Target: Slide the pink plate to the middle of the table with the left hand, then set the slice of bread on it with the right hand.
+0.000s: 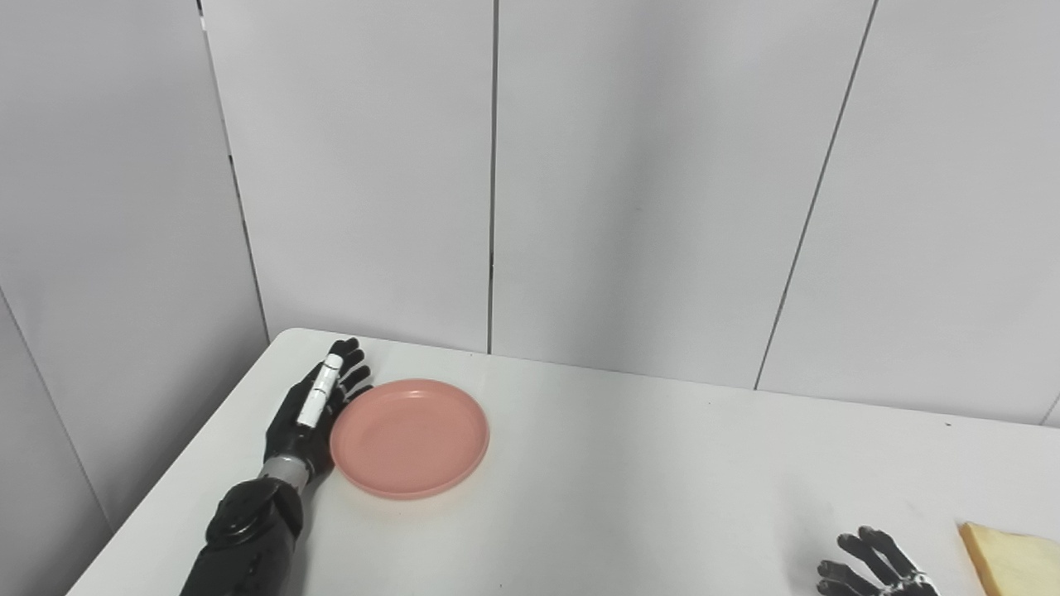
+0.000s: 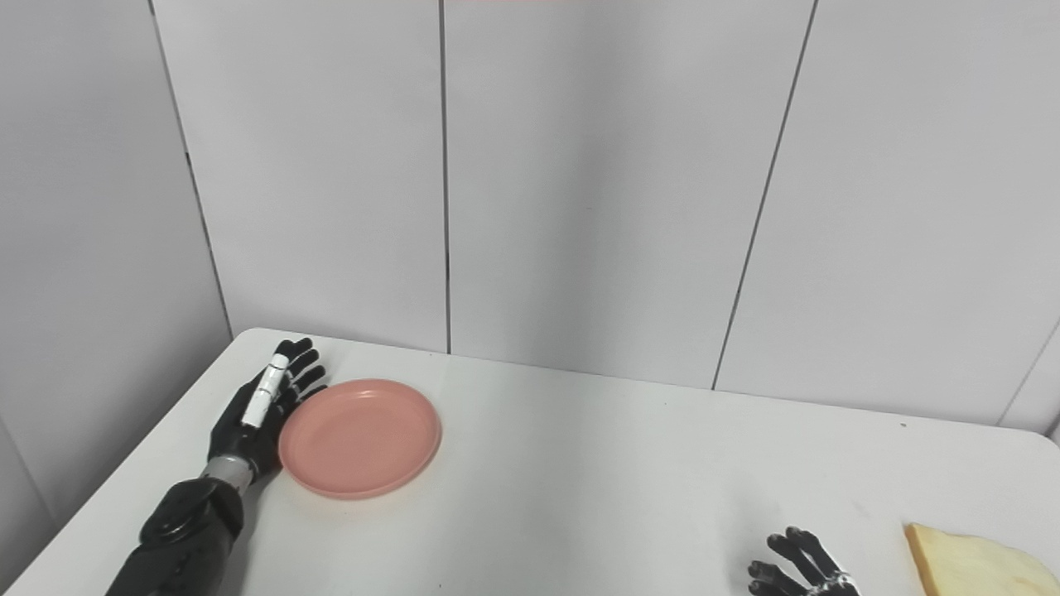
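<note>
The pink plate (image 1: pixel 409 436) lies flat on the white table (image 1: pixel 646 480), toward its far left. My left hand (image 1: pixel 315 406) stands on edge against the plate's left rim, fingers stretched out and apart, holding nothing. A slice of pale yellow bread (image 1: pixel 1012 559) lies at the bottom right, partly cut off by the picture's edge. My right hand (image 1: pixel 874 567) shows only its spread fingers at the bottom edge, a little left of the bread and apart from it.
Grey wall panels (image 1: pixel 629 182) rise right behind the table's far edge. The table's rounded far-left corner (image 1: pixel 290 338) lies close behind my left hand. Bare white tabletop stretches between the plate and the bread.
</note>
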You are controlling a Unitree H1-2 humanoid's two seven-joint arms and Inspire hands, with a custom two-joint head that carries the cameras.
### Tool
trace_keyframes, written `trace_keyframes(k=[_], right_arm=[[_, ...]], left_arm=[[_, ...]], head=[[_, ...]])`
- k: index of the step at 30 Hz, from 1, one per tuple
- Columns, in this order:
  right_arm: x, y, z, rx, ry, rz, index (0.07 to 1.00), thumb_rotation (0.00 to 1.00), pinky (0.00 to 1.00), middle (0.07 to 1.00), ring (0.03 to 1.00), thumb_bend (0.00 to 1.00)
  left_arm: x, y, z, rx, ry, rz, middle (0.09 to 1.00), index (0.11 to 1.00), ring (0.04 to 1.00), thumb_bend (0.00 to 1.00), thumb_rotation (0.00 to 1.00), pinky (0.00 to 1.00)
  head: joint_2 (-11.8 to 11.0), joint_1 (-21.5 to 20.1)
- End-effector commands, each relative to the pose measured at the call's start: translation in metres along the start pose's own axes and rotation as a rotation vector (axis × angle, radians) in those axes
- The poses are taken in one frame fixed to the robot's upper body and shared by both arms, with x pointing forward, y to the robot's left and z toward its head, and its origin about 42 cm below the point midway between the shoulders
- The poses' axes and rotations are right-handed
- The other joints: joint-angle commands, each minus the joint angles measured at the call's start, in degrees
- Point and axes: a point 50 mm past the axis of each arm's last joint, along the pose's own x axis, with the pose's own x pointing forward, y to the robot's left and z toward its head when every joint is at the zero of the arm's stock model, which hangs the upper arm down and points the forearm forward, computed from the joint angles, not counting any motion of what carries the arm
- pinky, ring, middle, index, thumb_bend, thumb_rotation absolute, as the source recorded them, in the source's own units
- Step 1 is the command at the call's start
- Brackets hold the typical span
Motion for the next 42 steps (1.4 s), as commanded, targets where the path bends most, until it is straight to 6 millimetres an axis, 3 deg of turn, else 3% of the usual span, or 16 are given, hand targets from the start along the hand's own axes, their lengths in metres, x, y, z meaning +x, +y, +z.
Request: trace_keyframes(k=[1, 11, 18, 30, 39, 42], right_arm=[[-0.03, -0.014, -0.05, -0.028, 0.185, -0.007, 0.765, 0.95, 0.64, 0.762, 0.661, 0.71], [-0.031, -0.008, -0.049, -0.034, 0.184, -0.005, 0.756, 0.94, 0.62, 0.756, 0.655, 0.72], [-0.032, 0.002, -0.047, -0.034, 0.183, -0.004, 0.745, 0.91, 0.61, 0.745, 0.64, 0.75], [-0.036, 0.021, -0.041, -0.031, 0.186, 0.013, 0.742, 0.88, 0.63, 0.757, 0.654, 0.78], [-0.038, 0.049, -0.036, -0.051, 0.183, 0.03, 0.748, 0.93, 0.65, 0.764, 0.669, 0.74], [-0.036, 0.063, -0.034, -0.05, 0.188, 0.03, 0.757, 0.94, 0.66, 0.773, 0.676, 0.74]], left_arm=[[0.024, -0.03, 0.038, -0.007, -0.09, -0.071, 0.892, 0.792, 0.902, 0.83, 0.63, 0.84], [0.02, -0.074, 0.029, -0.028, -0.056, -0.135, 0.888, 0.782, 0.893, 0.82, 0.63, 0.86], [0.018, -0.104, 0.013, -0.014, -0.018, -0.219, 0.897, 0.806, 0.897, 0.8, 0.64, 0.86], [0.011, -0.131, -0.003, -0.017, 0.032, -0.273, 0.889, 0.804, 0.89, 0.83, 0.62, 0.85], [0.007, -0.144, -0.006, -0.02, 0.042, -0.332, 0.889, 0.804, 0.886, 0.81, 0.64, 0.82], [0.006, -0.146, -0.006, -0.017, 0.044, -0.35, 0.893, 0.805, 0.887, 0.81, 0.65, 0.82]], head=[[0.1, -0.2], [1.0, -1.9], [2.1, -5.7], [3.8, -12.0], [5.4, -19.2], [5.8, -23.4]])
